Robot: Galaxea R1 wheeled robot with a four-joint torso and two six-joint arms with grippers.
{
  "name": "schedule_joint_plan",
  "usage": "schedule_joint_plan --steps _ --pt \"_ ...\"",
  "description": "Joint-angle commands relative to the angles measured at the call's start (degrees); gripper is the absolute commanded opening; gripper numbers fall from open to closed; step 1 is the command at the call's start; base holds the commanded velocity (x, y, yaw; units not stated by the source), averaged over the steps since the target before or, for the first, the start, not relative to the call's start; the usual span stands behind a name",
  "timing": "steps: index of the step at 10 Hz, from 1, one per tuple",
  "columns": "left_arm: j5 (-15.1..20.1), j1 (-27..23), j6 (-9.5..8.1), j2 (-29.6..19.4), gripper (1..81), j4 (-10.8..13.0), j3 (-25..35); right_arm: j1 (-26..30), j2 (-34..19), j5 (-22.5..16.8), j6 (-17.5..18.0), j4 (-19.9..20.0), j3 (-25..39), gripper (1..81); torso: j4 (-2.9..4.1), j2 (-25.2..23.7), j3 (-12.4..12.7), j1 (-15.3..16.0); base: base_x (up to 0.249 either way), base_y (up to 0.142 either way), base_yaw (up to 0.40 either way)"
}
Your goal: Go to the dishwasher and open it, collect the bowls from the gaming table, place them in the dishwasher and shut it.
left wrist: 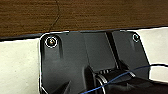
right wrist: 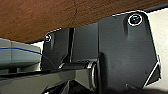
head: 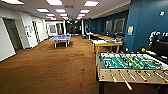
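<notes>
Gaming table: pale-topped desk on wooden legs, seen well ahead of the tools by the blue wall, beyond the foosball table. Bowls: too blurred to be made out. Ping-pong table: set farther off on brown carpet. Tools: whether open or closed cannot be told.

The head view looks from high up down a room, the foosball table near. Both wrist views face a brown wood-grain surface closely.
</notes>
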Motion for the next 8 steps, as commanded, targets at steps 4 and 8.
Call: schedule_joint_plan --steps 4,8 --pt "2.7 -3.3 0.1 -0.7 81.1 0.1 0.2 3.1 -0.5 -2.9 -0.2 -0.5 0.6 81.1 0.0 0.0 0.0 0.0 0.0 0.0 0.121" --pt "2.6 -3.2 -0.07 -0.7 81.1 -0.2 0.2 3.1 -0.5 -2.8 -0.2 -0.5 0.4 81.1 0.0 0.0 0.0 0.0 0.0 -0.042 0.0"
